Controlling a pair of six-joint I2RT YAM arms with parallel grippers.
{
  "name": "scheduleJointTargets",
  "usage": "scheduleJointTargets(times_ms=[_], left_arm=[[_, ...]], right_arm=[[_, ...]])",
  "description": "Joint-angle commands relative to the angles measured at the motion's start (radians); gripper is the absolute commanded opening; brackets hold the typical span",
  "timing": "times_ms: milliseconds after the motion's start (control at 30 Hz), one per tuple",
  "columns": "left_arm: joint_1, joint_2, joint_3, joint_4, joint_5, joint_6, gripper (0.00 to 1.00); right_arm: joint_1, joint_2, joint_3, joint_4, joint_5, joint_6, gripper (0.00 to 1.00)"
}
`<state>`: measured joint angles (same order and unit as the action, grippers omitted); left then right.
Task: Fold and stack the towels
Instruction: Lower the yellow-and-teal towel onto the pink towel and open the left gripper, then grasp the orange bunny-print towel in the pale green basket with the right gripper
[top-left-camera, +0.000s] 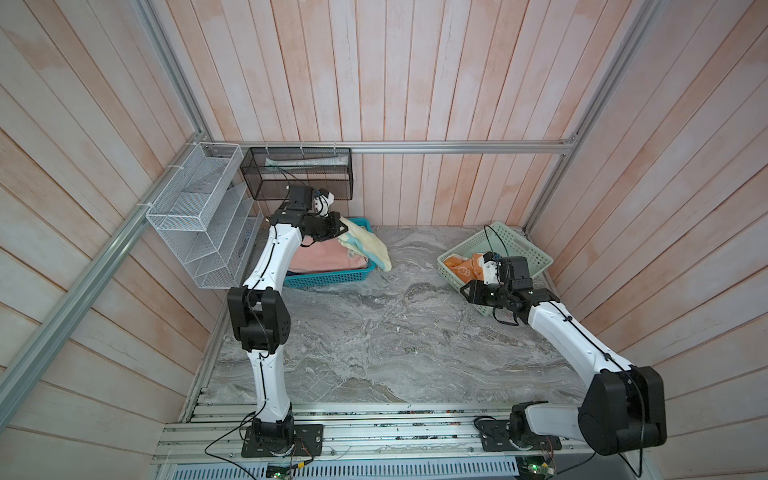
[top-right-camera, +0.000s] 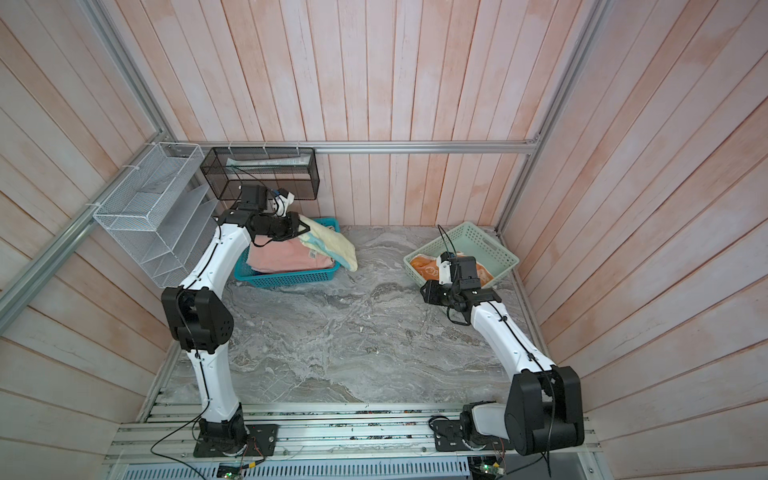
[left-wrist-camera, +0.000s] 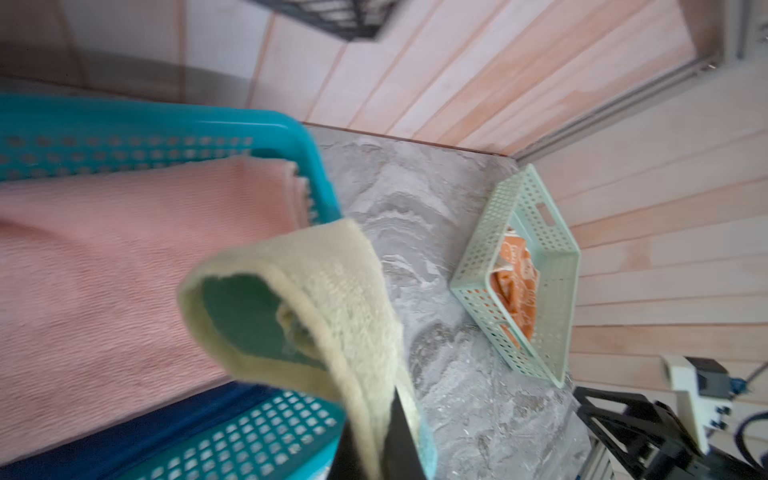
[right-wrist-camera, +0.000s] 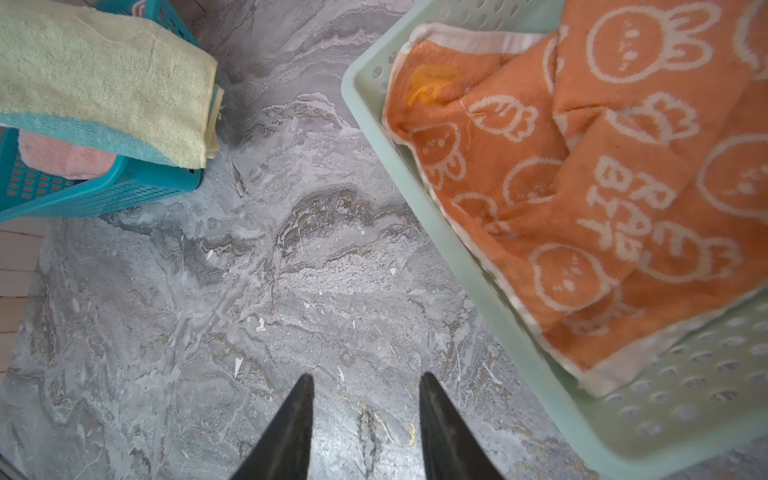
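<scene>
I'm gripping yellow towel (top-left-camera: 371, 245) with left pincer (top-left-camera: 343, 227); right pincer (right-wrist-camera: 365, 379) hanging open, empty; pink towel (top-left-camera: 318, 258), blue towel (left-wrist-camera: 158, 426) waiting in basket (top-left-camera: 328, 279).

Orange towel (right-wrist-camera: 602, 187) reads "RABBIT" (white letters, turned sideways).

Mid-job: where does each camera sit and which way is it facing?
Top views: high in front, looking down at the marble table; left arm and right arm show whole.
Left wrist: over the teal basket, facing the green tray; left gripper shut on the yellow towel.
Right wrist: facing down at table between basket and tray; right gripper open, empty.
Shared: both wrist views show the yellow towel and orange towel.
</scene>
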<state>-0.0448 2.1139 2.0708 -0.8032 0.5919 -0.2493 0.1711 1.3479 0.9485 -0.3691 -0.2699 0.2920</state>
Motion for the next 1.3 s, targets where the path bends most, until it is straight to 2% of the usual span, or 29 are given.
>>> scheduleJointTargets(times_ms=[0, 400, 533, 700, 733, 767, 800, 833, 1033, 1267], left_arm=[[0.043, 0.032, -0.044, 0.015, 0.026, 0.031, 0.00], [0.122, 0.010, -0.140, 0.201, 0.052, -0.062, 0.00], [0.158, -0.032, -0.221, 0.244, 0.038, -0.092, 0.00], [0.206, -0.075, -0.342, 0.297, -0.001, -0.117, 0.00], [0.214, -0.082, -0.356, 0.303, -0.019, -0.114, 0.09], [0.221, -0.087, -0.359, 0.289, -0.058, -0.108, 0.29], [0.227, -0.092, -0.353, 0.267, -0.095, -0.096, 0.40], [0.231, -0.100, -0.350, 0.250, -0.116, -0.081, 0.46], [0.236, -0.192, -0.386, 0.278, -0.179, -0.048, 0.54], [0.202, -0.264, -0.450, 0.347, -0.084, -0.042, 0.51]], right_arm=[[-0.007, 0.042, 0.038, -0.036, 0.011, -0.016, 0.43], [-0.025, 0.098, 0.112, -0.072, 0.064, -0.011, 0.43], [-0.035, 0.124, 0.137, -0.082, 0.080, -0.027, 0.44], [-0.071, 0.188, 0.197, -0.111, 0.114, -0.036, 0.50], [-0.079, 0.201, 0.202, -0.109, 0.117, -0.037, 0.51], [-0.088, 0.218, 0.210, -0.107, 0.119, -0.036, 0.52], [-0.099, 0.235, 0.220, -0.107, 0.114, -0.037, 0.53], [-0.108, 0.252, 0.227, -0.106, 0.107, -0.039, 0.53], [-0.147, 0.363, 0.313, -0.111, 0.111, -0.048, 0.56], [-0.152, 0.537, 0.417, -0.129, 0.117, -0.062, 0.60]])
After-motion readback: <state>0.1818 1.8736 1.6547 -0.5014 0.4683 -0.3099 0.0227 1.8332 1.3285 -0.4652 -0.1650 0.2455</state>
